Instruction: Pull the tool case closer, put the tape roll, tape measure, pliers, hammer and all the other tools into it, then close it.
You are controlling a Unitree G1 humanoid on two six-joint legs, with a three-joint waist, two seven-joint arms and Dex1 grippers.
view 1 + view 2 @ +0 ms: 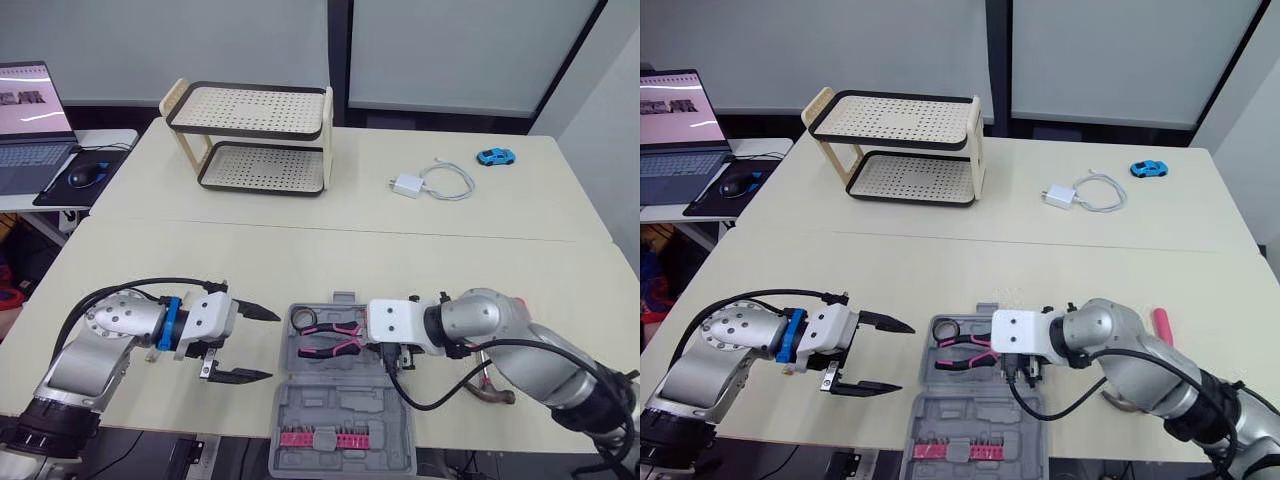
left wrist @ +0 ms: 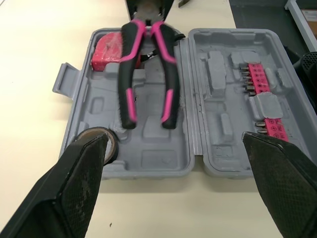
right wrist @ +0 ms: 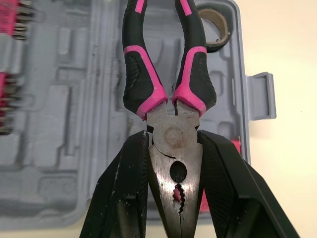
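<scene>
The right pincer (image 3: 173, 147) clamps the pliers (image 3: 171, 130) by the head over the open tool case (image 1: 330, 415), handles pointing straight away from it toward the left pincer (image 1: 272, 345), spread open just beyond the case.

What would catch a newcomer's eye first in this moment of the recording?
The pink-and-black pliers stand out first, clamped by their metal head in the right gripper above the open grey tool case at the table's near edge. Left of it, the left gripper hovers with jaws wide open; a tape roll already sits in the case.
</scene>
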